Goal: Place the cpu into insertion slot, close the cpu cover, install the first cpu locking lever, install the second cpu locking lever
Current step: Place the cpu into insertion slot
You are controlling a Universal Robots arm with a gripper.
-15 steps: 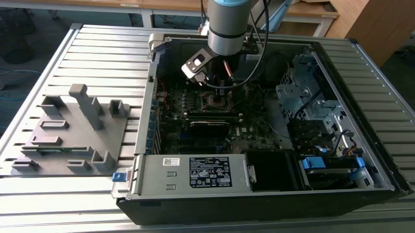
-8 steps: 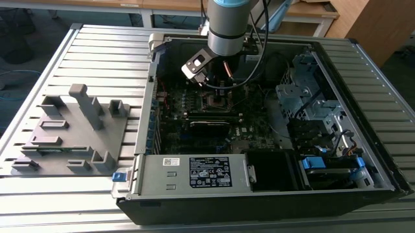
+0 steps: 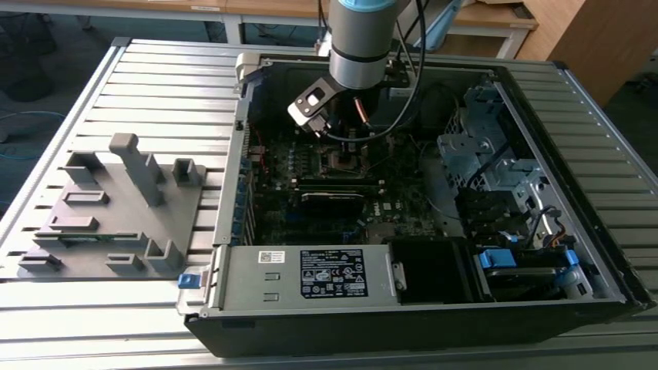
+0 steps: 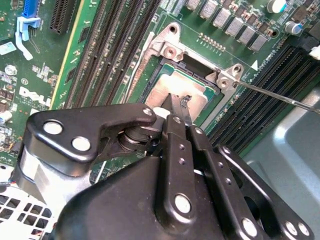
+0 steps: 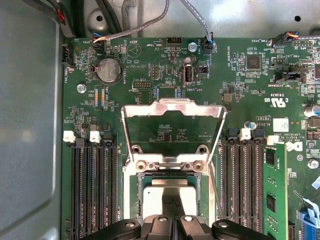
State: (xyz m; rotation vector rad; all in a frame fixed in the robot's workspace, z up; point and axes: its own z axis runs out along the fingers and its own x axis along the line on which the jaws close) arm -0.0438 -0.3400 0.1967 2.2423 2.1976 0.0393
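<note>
Exterior view: the arm (image 3: 360, 46) stood over the open computer case (image 3: 411, 333) on the bench (image 3: 154, 77).
Second wrist view: jaws were drawn together, tips on the cpu (image 4: 170, 90), which lay in the insertion slot (image 4: 165, 65).
First wrist view: the cpu cover (image 5: 172, 107) stood raised.

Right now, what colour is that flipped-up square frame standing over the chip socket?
Shiny silver metal. The cpu cover shows best in the first wrist view.

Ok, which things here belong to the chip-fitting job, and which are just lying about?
Job: end effector, chip, socket, open cover, lever.
Lying about: grey tray, coin battery, memory stick.
</note>
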